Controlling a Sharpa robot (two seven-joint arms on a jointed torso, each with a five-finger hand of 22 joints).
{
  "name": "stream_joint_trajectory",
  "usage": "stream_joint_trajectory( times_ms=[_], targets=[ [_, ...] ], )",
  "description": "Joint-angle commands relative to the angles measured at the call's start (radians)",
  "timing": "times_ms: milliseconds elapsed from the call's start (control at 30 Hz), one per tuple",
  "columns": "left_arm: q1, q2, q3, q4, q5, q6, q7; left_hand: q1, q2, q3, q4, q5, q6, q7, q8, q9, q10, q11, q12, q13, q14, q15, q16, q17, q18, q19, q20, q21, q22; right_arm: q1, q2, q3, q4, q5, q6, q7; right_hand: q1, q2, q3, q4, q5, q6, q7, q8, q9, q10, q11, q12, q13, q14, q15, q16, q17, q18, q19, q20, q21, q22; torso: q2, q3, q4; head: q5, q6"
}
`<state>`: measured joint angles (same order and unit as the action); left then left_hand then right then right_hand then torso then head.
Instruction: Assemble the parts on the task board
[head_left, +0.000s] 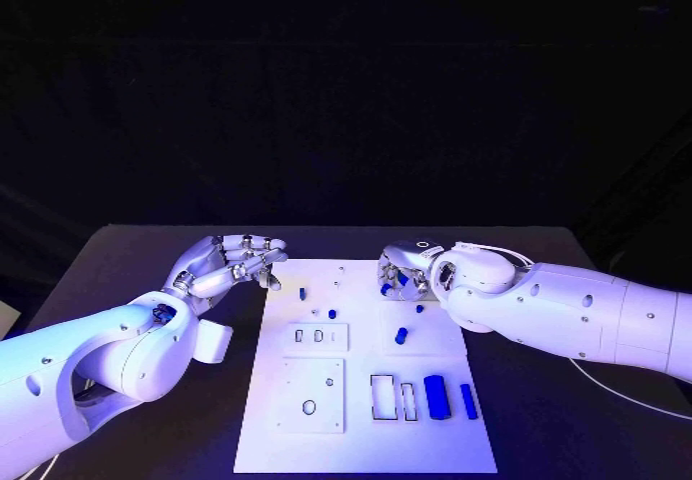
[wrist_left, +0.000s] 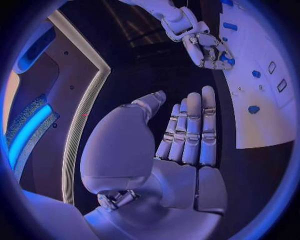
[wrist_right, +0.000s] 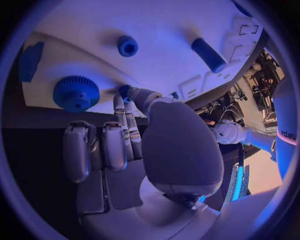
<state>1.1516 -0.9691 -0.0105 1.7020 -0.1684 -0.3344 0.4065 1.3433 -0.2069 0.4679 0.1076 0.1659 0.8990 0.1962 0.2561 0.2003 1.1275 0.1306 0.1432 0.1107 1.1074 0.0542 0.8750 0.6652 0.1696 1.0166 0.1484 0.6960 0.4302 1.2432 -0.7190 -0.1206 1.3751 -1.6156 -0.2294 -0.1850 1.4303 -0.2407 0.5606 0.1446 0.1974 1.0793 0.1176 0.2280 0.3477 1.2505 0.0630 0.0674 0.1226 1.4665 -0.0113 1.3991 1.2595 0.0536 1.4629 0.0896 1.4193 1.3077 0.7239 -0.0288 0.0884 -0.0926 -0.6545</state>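
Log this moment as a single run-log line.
left hand: open, off the task board's left edge | right hand: fingers on a small blue part at board's far end | blue gear: beside it

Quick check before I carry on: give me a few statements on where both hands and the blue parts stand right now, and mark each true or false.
1. The left hand holds a blue part. False: it holds nothing and its fingers are apart, beside the task board.
2. The right hand is over the far end of the task board. True.
3. A blue gear lies near the right hand's fingertips. True, in the right wrist view.
4. The two blue bars lie off the board on the black table. False: they lie on the board's near right part.
5. The hands touch each other. False: they are apart.
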Motion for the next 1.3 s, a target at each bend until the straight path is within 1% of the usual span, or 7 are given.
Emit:
stream_joint_trajectory(
  times_ms=[33, 133, 233, 467, 667, 900, 1300],
  targets=[
    [0.002, 0.001, 0.001, 0.001, 0.000, 0.018, 0.002, -0.006, 0.004, 0.005, 0.001, 0.001, -0.005, 0.003, 0.004, 0.002, -0.008, -0.002, 0.006, 0.002, -0.008, 0.001, 0.006, 0.001, 0.009, -0.010, 0.000, 0.008, 0.002, -0.004, 0.002, -0.003, 0.000, -0.011, 0.007, -0.011, -0.005, 0.017, 0.012, 0.001, 0.008, 0.002, 0.009, 0.006, 0.005, -0.006, 0.004, -0.005, -0.001, 0.051, -0.001, 0.003, -0.002, -0.006, -0.001, 0.002, 0.001, 0.057, 0.000, -0.0008, 0.0007, -0.002, 0.002],
    [0.002, 0.001, 0.001, 0.002, 0.001, 0.018, 0.002, -0.006, 0.004, 0.005, 0.001, 0.001, -0.005, 0.003, 0.004, 0.002, -0.008, -0.002, 0.006, 0.002, -0.008, 0.001, 0.006, 0.001, 0.009, -0.010, 0.000, 0.008, 0.002, -0.004, 0.004, -0.003, 0.003, -0.010, -0.003, -0.014, -0.006, 0.019, 0.013, 0.001, 0.009, 0.003, 0.009, 0.007, 0.006, -0.007, 0.004, -0.005, -0.002, 0.051, -0.001, 0.003, -0.003, -0.006, -0.002, 0.002, 0.000, 0.056, 0.000, -0.0015, 0.0014, -0.001, 0.003],
    [0.002, 0.001, 0.001, 0.001, 0.001, 0.018, 0.002, -0.006, 0.005, 0.005, 0.001, 0.001, -0.005, 0.003, 0.005, 0.002, -0.008, -0.002, 0.007, 0.002, -0.009, 0.001, 0.007, 0.001, 0.009, -0.012, 0.000, 0.010, 0.003, -0.003, 0.003, -0.003, 0.009, -0.009, -0.027, -0.016, -0.007, 0.024, 0.018, -0.002, 0.010, 0.006, 0.008, 0.011, 0.010, -0.006, 0.003, -0.004, -0.003, 0.050, -0.001, 0.002, -0.005, -0.005, -0.003, 0.003, -0.001, 0.055, 0.001, 0.0001, 0.0016, 0.001, 0.005],
    [0.002, 0.000, 0.001, 0.000, 0.002, 0.018, 0.002, -0.005, 0.006, 0.006, 0.000, 0.001, -0.005, 0.003, 0.005, 0.003, -0.009, -0.002, 0.007, 0.003, -0.009, 0.001, 0.008, 0.001, 0.009, -0.013, 0.000, 0.011, 0.004, 0.007, 0.007, -0.003, 0.030, -0.015, -0.154, -0.025, -0.020, 0.023, 0.019, -0.003, 0.012, 0.007, 0.007, 0.017, 0.020, 0.001, 0.003, -0.002, -0.005, 0.051, -0.001, 0.005, -0.004, -0.007, 0.001, 0.003, 0.005, 0.064, 0.002, -0.0002, 0.0014, 0.002, 0.009],
    [0.002, 0.000, 0.001, 0.000, 0.002, 0.018, 0.001, -0.005, 0.006, 0.006, 0.000, 0.001, -0.005, 0.003, 0.005, 0.003, -0.009, -0.002, 0.007, 0.003, -0.009, 0.001, 0.008, 0.001, 0.009, -0.013, 0.000, 0.011, 0.004, 0.013, 0.030, -0.003, 0.032, -0.036, -0.213, -0.052, -0.023, 0.023, 0.018, -0.002, 0.011, 0.007, 0.007, 0.017, 0.021, 0.002, 0.002, -0.002, -0.005, 0.051, -0.001, 0.005, -0.004, -0.007, 0.000, 0.003, 0.004, 0.063, 0.003, 0.0008, 0.0044, 0.004, 0.012],
    [0.002, 0.001, 0.001, 0.001, 0.003, 0.018, 0.002, -0.003, 0.006, 0.007, -0.001, 0.001, -0.005, 0.003, 0.005, 0.003, -0.010, -0.002, 0.009, 0.003, -0.010, 0.001, 0.009, 0.001, 0.010, -0.014, 0.000, 0.014, 0.006, 0.015, 0.077, -0.003, 0.004, -0.067, -0.241, -0.085, -0.025, 0.022, 0.019, -0.003, 0.010, 0.009, 0.006, 0.019, 0.024, 0.005, 0.001, -0.001, -0.005, 0.051, -0.002, 0.006, -0.004, -0.007, 0.002, 0.003, 0.007, 0.067, 0.005, 0.0005, 0.0048, 0.006, 0.012],
    [0.002, 0.004, 0.001, 0.002, 0.002, 0.021, 0.001, -0.003, 0.006, 0.007, -0.001, 0.001, -0.005, 0.003, 0.005, 0.003, -0.010, -0.002, 0.009, 0.003, -0.010, 0.001, 0.009, 0.001, 0.010, -0.014, 0.000, 0.014, 0.006, 0.010, 0.156, -0.003, -0.078, -0.078, -0.236, -0.098, -0.026, 0.019, 0.019, -0.005, 0.009, 0.007, 0.006, 0.019, 0.025, 0.004, 0.001, -0.002, -0.006, 0.051, -0.002, 0.007, -0.002, -0.008, 0.003, 0.002, 0.007, 0.068, 0.006, -0.0002, 0.0082, 0.006, 0.009]
  ],
)
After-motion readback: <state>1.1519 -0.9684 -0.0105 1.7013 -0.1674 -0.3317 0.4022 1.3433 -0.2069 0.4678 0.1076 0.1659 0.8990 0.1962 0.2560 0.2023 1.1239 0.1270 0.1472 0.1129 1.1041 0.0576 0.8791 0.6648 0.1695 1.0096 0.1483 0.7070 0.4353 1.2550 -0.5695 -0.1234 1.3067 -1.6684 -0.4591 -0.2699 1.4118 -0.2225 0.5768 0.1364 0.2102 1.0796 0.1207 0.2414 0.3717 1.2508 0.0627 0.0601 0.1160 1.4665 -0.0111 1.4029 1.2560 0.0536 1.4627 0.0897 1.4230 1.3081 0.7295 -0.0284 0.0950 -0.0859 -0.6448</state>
